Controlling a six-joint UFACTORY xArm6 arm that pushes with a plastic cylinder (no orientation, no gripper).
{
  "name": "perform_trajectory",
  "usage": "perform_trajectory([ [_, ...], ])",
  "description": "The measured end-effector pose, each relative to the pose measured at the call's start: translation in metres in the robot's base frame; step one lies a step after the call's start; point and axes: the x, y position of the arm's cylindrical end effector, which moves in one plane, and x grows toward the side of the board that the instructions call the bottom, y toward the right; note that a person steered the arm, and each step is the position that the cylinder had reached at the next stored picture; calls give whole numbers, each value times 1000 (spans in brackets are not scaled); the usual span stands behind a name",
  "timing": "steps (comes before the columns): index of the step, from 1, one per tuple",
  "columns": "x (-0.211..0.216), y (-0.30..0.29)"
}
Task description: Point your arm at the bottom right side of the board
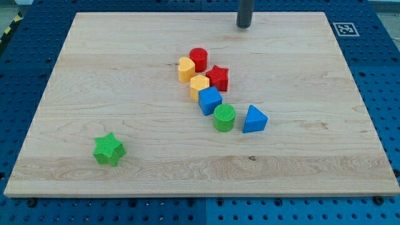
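Wooden board point(125, 156), my tip point(243, 26) (top edge), blocks clustered mid-board

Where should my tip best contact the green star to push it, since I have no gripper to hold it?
No grip is possible, only a push. The green star sits alone toward the view's bottom left, away from the cluster, so every side is open. My tip is at the view's top, so coming down onto the star's upper right side looks simplest. Aim into a notch between two points; that should stop it spinning off.
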Motion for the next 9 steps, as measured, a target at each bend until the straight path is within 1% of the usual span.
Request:
perform_trajectory([
  [1, 1, 4],
  [2, 33, 66],
  [3, 103, 106],
  [4, 181, 134],
  [5, 247, 139],
  [7, 249, 139],
  [9, 334, 169],
])
